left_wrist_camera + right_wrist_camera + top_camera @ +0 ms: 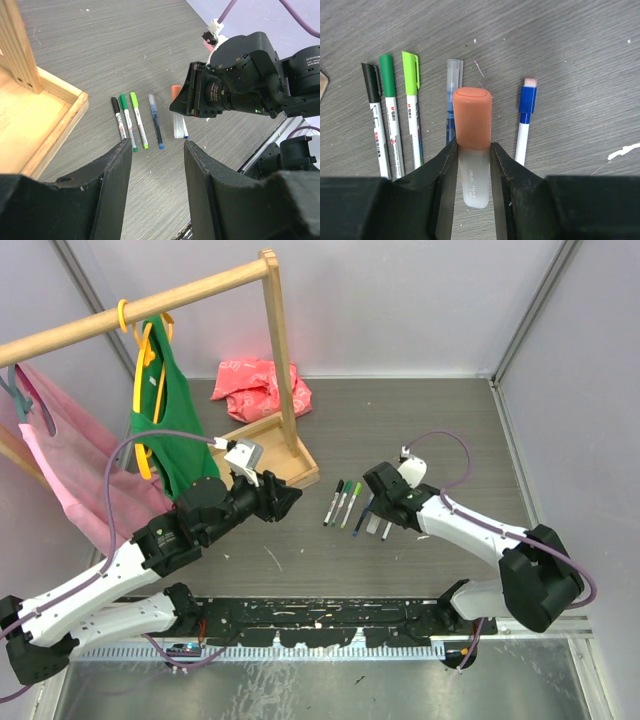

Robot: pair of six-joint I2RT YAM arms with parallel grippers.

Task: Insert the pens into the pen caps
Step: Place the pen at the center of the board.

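Six pens [345, 503] in a row mid-table; right gripper [472, 150] pinches the orange-capped pen [471, 181] among them, left gripper [157, 145] gapes empty. Keep barrel straight, set the pen down in the row.

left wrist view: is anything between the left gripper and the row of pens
Nothing visible: only bare table lies between the left gripper and the row of pens. The right gripper, shut on the orange-capped pen, is over the row's right end.
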